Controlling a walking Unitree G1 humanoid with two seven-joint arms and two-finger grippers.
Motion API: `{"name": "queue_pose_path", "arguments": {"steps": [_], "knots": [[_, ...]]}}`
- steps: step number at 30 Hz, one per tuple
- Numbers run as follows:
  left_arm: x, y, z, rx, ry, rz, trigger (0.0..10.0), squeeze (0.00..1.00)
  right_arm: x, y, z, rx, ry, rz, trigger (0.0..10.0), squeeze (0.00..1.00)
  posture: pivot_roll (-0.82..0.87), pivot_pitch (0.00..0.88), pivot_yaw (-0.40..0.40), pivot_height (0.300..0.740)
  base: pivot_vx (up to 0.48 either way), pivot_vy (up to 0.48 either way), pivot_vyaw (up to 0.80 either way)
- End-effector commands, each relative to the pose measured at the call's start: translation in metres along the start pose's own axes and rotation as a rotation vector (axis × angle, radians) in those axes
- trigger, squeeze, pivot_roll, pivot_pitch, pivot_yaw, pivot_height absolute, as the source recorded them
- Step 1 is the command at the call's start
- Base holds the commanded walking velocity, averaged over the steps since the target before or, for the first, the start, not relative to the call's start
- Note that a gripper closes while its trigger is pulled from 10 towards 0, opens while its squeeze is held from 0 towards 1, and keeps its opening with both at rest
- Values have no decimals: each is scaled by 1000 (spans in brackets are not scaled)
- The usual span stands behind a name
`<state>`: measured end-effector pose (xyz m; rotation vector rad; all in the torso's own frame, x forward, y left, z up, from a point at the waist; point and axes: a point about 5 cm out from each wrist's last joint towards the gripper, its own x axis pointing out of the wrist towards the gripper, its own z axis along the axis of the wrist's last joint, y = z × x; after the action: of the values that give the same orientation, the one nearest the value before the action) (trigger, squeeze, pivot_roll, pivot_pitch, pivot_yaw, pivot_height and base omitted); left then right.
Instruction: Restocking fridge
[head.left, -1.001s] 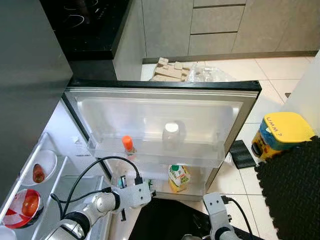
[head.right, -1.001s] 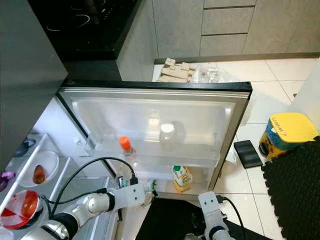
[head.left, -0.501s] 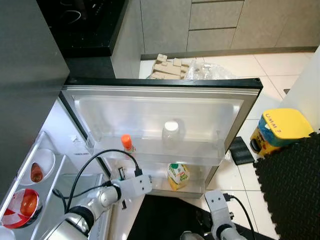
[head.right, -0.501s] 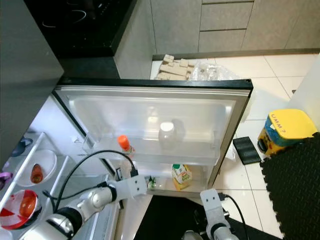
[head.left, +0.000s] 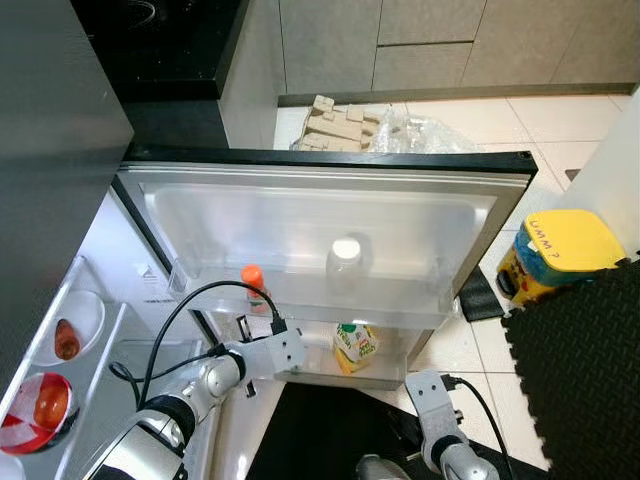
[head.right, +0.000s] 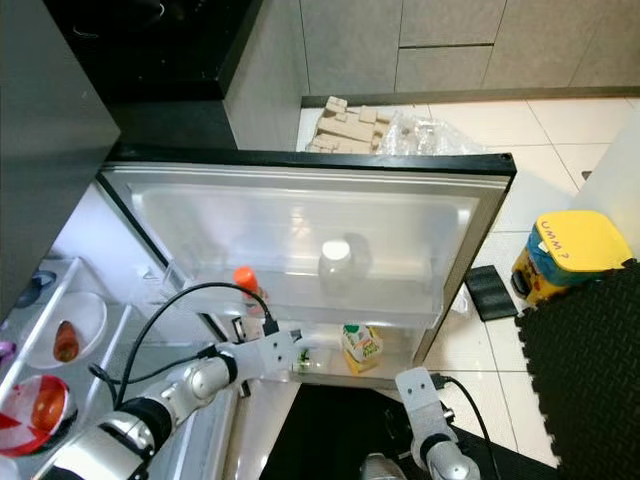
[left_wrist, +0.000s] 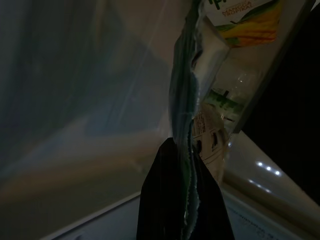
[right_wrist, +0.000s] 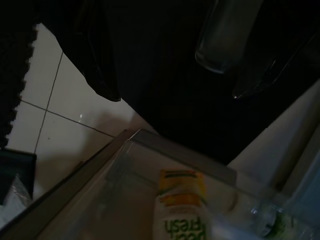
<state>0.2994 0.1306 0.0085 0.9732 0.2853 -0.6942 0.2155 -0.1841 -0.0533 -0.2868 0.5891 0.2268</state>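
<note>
My right end effector hangs low in front of the open fridge door; I cannot tell whether its fingers are apart or together. My left end effector reaches into the left end of the door's lower shelf, its fingers clamped together on a thin clear plastic wrapper beside a small bottle. A juice carton stands in that shelf, right of my left end effector. On the door's upper shelf, an orange-capped bottle stands left of a white-lidded jar. Inside the fridge, left of the door, bowls hold red fruit. Right of the door a yellow container sits on the tiled floor; beyond the door lie stacked cardboard pieces.
</note>
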Motion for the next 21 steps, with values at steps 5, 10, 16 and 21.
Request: {"name": "queue_pose_path", "arguments": {"steps": [5,10,16,21], "knots": [[-5,-1,-12,12,43,3,10000,0,0,5,0,-42,4,48,10000,0,-155,189,14,716,0,0,0],[-10,2,-21,11,62,16,10000,0,4,14,6,-85,-6,110,10000,0,-117,199,-12,716,0,0,0],[-12,4,-23,19,62,25,10000,0,7,20,10,-85,-6,132,10000,0,-95,202,-12,701,0,0,0],[-11,5,-21,27,53,19,10000,0,6,23,7,-61,-4,128,10000,0,-97,203,0,701,0,0,0]]}}
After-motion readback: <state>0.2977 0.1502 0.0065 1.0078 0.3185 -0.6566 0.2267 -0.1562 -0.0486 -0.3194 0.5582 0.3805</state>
